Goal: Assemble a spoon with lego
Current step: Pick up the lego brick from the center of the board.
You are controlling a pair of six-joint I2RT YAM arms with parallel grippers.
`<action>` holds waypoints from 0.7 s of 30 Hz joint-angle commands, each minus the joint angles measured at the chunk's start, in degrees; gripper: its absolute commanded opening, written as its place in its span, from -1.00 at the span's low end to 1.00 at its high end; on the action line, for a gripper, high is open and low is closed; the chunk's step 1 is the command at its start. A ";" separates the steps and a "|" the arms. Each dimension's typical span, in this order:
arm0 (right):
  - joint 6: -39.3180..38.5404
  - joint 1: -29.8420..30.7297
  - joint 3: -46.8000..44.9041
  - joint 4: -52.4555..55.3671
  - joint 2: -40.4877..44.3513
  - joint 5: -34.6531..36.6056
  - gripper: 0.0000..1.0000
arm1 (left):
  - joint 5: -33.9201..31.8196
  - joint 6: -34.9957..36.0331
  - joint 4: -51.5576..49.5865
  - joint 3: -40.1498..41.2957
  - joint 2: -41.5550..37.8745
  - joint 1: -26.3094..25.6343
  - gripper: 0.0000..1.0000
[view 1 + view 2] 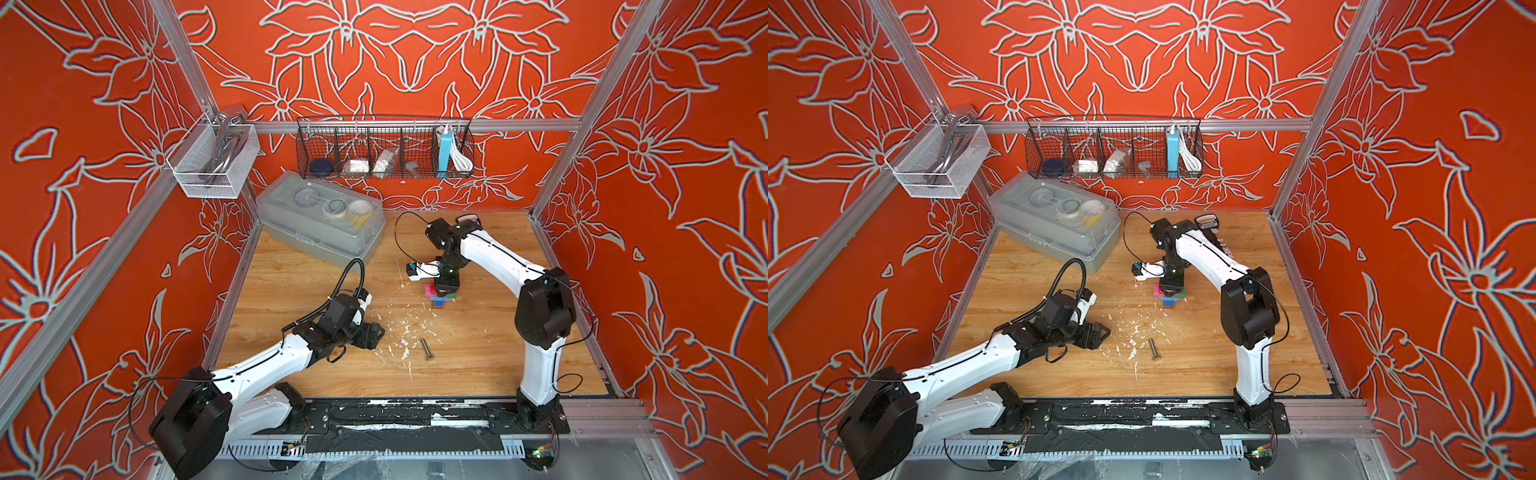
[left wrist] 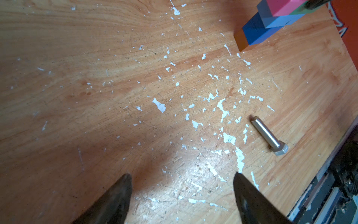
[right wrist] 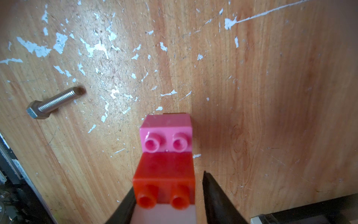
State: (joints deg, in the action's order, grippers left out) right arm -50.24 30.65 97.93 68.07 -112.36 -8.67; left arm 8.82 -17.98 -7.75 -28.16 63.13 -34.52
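Spoon [image 3: 166, 126]: glossy studded plastic bricks, blocky. Right gripper [image 3: 168, 182]: narrow around its red head, grip unclear. Left gripper [image 2: 182, 194]: wide.

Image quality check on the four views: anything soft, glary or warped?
Right wrist: red brick nearest the lens is soft, pink brick and bolt sharper, corners darkened. Left wrist: fingertips of the left gripper blurred, glare patch on the table between them, shadow beside it. Both top views: even light, sharp centre, colour fringing on the wallpaper outlines near the edges.
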 commanded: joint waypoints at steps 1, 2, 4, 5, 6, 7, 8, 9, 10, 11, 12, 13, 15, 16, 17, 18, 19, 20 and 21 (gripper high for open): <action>0.31 0.33 -0.90 0.48 -1.66 -0.57 -0.04 | -0.40 0.81 -0.71 -1.38 -0.95 -0.25 0.63; 0.27 0.36 -0.98 0.40 -1.77 -0.46 -0.05 | -0.46 0.77 -0.69 -1.41 -0.99 -0.27 0.63; 0.28 0.37 -0.99 0.44 -1.94 -0.52 -0.06 | -0.47 0.79 -0.73 -1.45 -0.95 -0.28 0.62; 0.24 0.31 -0.87 0.40 -1.99 -0.64 -0.07 | -0.51 0.76 -0.74 -1.41 -0.91 -0.28 0.62; 0.33 0.30 -0.85 0.46 -1.99 -0.76 -0.09 | -0.47 0.75 -0.70 -1.46 -0.91 -0.29 0.63; 0.38 0.31 -0.74 0.56 -2.08 -0.82 -0.11 | -0.47 0.79 -0.77 -1.46 -0.91 -0.28 0.62; 0.38 0.33 -0.62 0.57 -2.16 -0.78 -0.15 | -0.52 0.76 -0.78 -1.46 -0.84 -0.27 0.62; 0.33 0.29 -0.48 0.78 -2.30 -0.74 -0.20 | -0.47 0.78 -0.80 -1.46 -0.91 -0.29 0.63; 0.40 0.34 -0.22 0.99 -2.34 -0.74 -0.25 | -0.47 0.84 -0.78 -1.46 -0.92 -0.24 0.63; 0.36 0.34 -0.08 1.09 -2.34 -0.76 -0.28 | -0.55 0.84 -0.78 -1.46 -0.98 -0.24 0.62; 0.39 0.36 -0.03 1.14 -2.28 -0.75 -0.29 | -0.56 0.88 -0.87 -1.53 -0.97 -0.28 0.63; 0.38 0.31 0.07 1.27 -2.25 -0.74 -0.29 | -0.56 0.93 -0.87 -1.54 -0.93 -0.26 0.63; 0.48 0.32 0.23 1.58 -2.08 -0.78 -0.42 | -0.58 0.93 -0.88 -1.54 -0.90 -0.25 0.63; 0.56 0.36 0.41 1.80 -1.99 -0.77 -0.47 | -0.58 0.93 -0.91 -1.54 -0.91 -0.28 0.62; 0.59 0.34 0.57 2.03 -1.78 -0.86 -0.58 | -0.56 0.93 -0.88 -1.61 -0.91 -0.25 0.63; 0.74 0.33 0.89 2.44 -1.51 -1.11 -0.63 | -0.56 1.01 -0.88 -1.63 -0.78 -0.25 0.62; 0.94 0.37 1.42 3.08 -1.31 -1.18 -0.64 | -0.56 1.04 -0.79 -1.65 -0.76 -0.24 0.62; 1.25 0.29 1.92 3.72 -1.14 -1.18 -0.65 | -0.56 1.06 -0.79 -1.63 -0.67 -0.24 0.63; 1.83 0.27 2.62 4.34 -0.82 -1.18 -0.64 | -0.60 1.04 -0.80 -1.63 -0.56 -0.28 0.63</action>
State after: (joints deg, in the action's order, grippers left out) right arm -49.76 30.63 98.19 69.08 -113.65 -8.97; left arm 8.78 -17.82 -8.05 -28.18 63.13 -34.52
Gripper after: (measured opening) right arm 0.357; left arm 0.813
